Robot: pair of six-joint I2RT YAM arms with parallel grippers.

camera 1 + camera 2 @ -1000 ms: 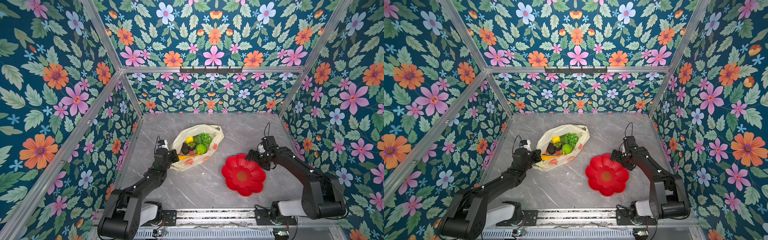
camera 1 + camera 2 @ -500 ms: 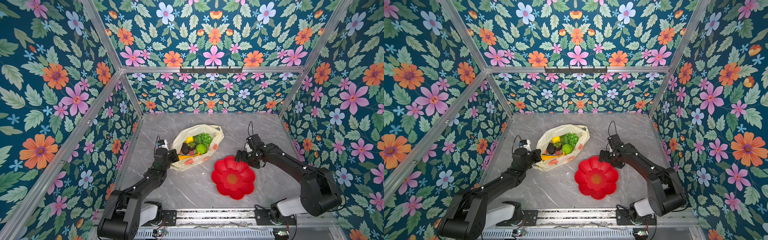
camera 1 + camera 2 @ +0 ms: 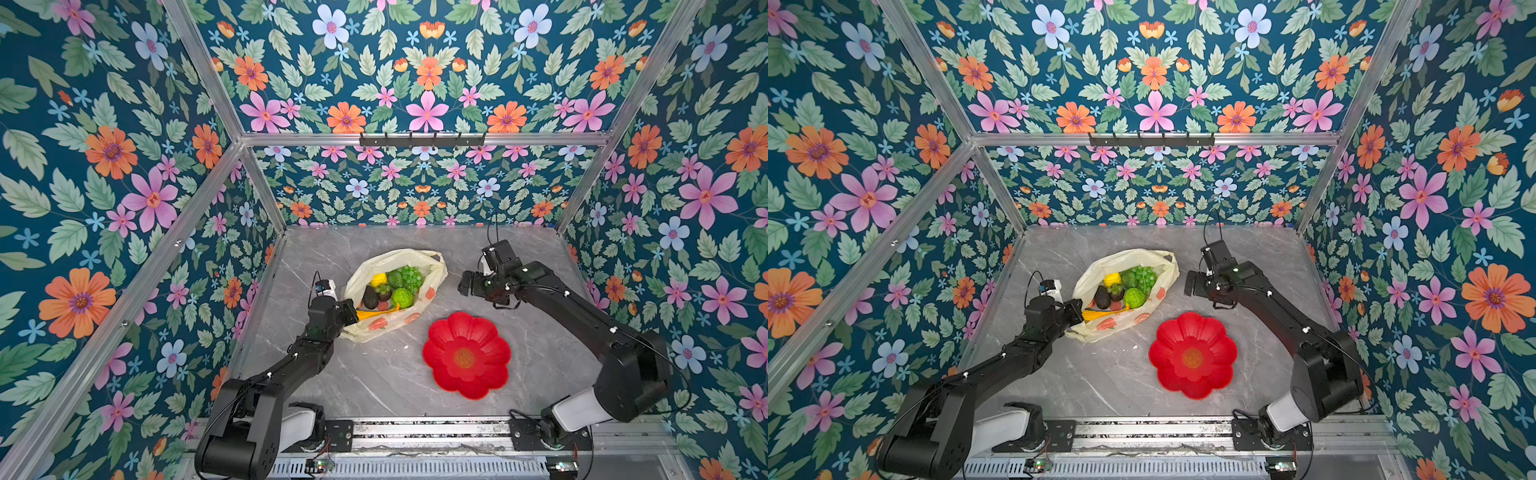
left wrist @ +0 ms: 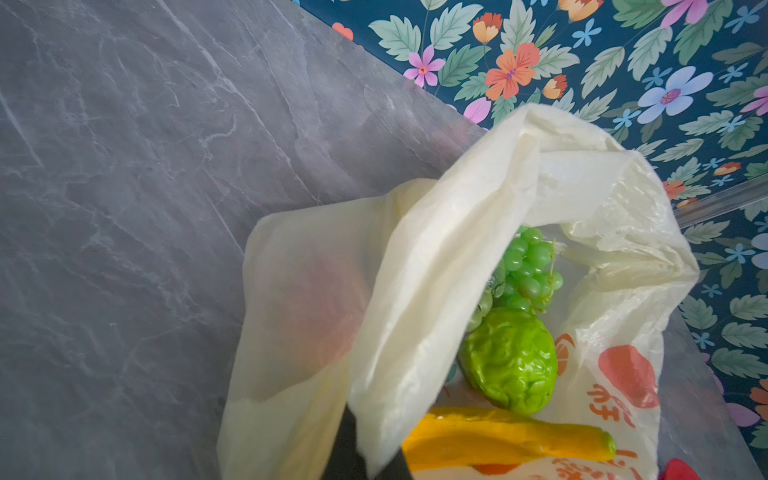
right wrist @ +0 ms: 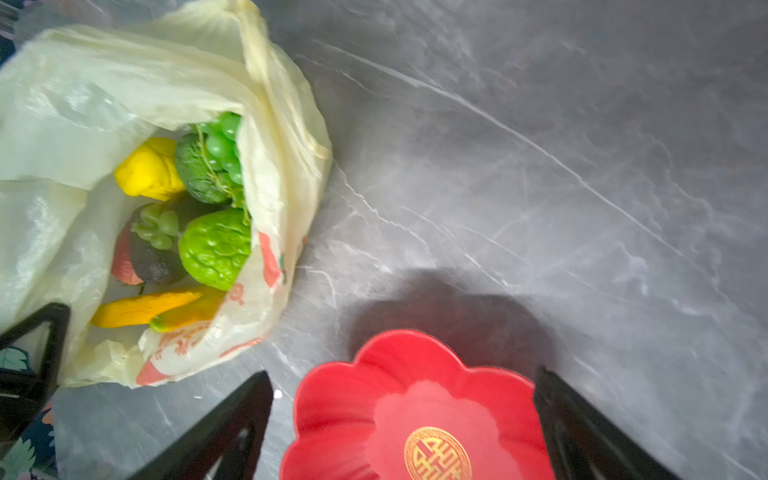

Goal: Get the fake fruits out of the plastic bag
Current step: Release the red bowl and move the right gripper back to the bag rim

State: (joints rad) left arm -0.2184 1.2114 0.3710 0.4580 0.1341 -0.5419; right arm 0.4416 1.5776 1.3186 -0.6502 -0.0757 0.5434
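The plastic bag (image 3: pixel 432 272) lies open on the grey table, pale yellow with orange-red prints. Inside lie the fake fruits: a lemon (image 3: pixel 378 279), green grapes (image 3: pixel 410 275), a dark avocado (image 3: pixel 370 297), a bumpy green fruit (image 3: pixel 401 297) and a banana (image 3: pixel 372 316). My left gripper (image 3: pixel 351 312) is shut on the bag's near rim, and the film drapes over its fingers (image 4: pixel 353 453). Just right of the bag, my right gripper (image 3: pixel 465 286) hovers open and holds nothing. Its wrist view shows the bag's mouth (image 5: pixel 266 174) and the bumpy fruit (image 5: pixel 214 249).
A red flower-shaped plate (image 3: pixel 446 340) lies empty on the table, in front of the bag and to its right. In the right wrist view it (image 5: pixel 332 411) sits between the open fingers (image 5: pixel 249 411). Floral walls close in the table on three sides.
The red plate slid left early in the second, then stayed. My right gripper moved left and back, off the plate and toward the bag. The left arm held still.
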